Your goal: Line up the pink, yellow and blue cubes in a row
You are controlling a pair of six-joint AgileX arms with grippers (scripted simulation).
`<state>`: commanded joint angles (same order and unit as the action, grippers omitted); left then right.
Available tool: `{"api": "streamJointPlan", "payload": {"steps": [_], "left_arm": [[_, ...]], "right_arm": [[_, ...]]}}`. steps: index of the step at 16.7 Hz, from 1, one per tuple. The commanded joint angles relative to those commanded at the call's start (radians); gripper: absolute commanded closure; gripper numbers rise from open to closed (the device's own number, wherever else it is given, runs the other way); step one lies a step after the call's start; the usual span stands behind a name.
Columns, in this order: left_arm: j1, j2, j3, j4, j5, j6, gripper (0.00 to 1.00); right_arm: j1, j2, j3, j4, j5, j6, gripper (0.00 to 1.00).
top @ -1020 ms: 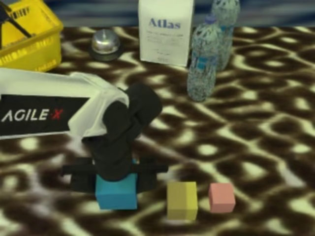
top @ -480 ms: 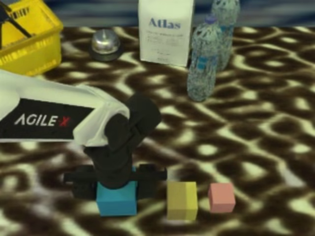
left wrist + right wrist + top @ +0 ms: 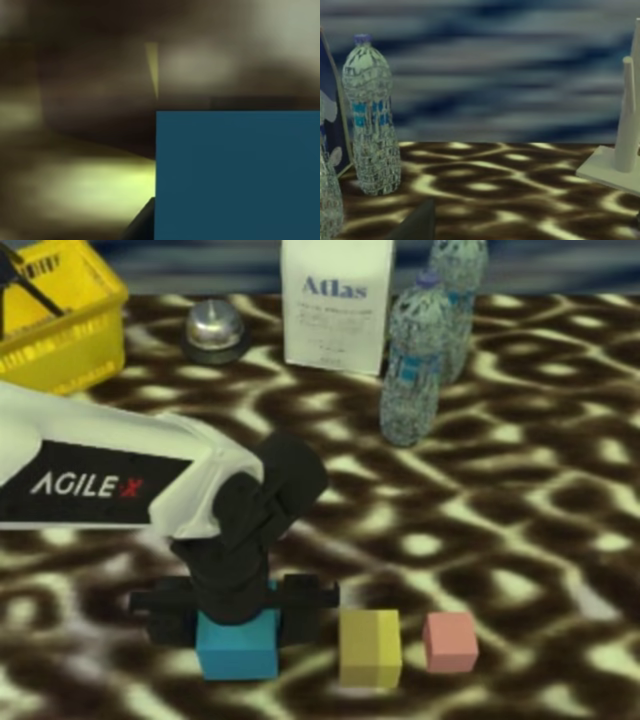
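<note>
The blue cube (image 3: 238, 658) sits at the front of the table, left of the yellow cube (image 3: 370, 647) and the small pink cube (image 3: 450, 642); the three stand side by side with gaps between them. My left gripper (image 3: 237, 625) reaches down from above and is shut on the blue cube, with one dark finger (image 3: 172, 612) on each side of it. In the left wrist view the blue cube (image 3: 235, 175) fills the lower part, with a finger (image 3: 144, 225) against its edge. My right gripper (image 3: 470, 235) is parked out of the top view, open and holding nothing.
A yellow basket (image 3: 55, 320) stands at the back left, with a silver bell (image 3: 213, 328) beside it. A white Atlas box (image 3: 335, 302) and two water bottles (image 3: 415, 355) stand at the back centre. A white stand (image 3: 620, 150) shows in the right wrist view.
The left gripper has come down and slightly toward the table's front with the blue cube in it. The yellow and pink cubes have not moved.
</note>
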<state>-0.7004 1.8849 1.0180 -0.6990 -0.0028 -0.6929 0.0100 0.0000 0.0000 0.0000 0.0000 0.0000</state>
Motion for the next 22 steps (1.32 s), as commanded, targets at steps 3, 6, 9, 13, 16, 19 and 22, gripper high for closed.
{"api": "streamJointPlan", "payload": {"steps": [3,6,9,13,16,19,22], "left_arm": [[0.000,0.000,0.000,0.000,0.000,0.000,0.02],[0.000,0.000,0.000,0.000,0.000,0.000,0.00],[0.000,0.000,0.000,0.000,0.000,0.000,0.00],[0.000,-0.002,0.003,-0.004,0.000,0.000,0.00],[0.007,-0.033,0.046,-0.077,0.000,-0.007,0.00],[0.014,-0.088,0.108,-0.213,0.000,-0.008,0.00],[0.018,-0.129,0.146,-0.276,-0.001,-0.005,0.00]], "right_arm": [[0.000,0.000,0.000,0.000,0.000,0.000,0.00],[0.000,0.000,0.000,0.000,0.000,0.000,0.00],[0.000,0.000,0.000,0.000,0.000,0.000,0.00],[0.000,0.000,0.000,0.000,0.000,0.000,0.00],[0.000,0.000,0.000,0.000,0.000,0.000,0.00],[0.000,0.000,0.000,0.000,0.000,0.000,0.00],[0.000,0.000,0.000,0.000,0.000,0.000,0.00]]}}
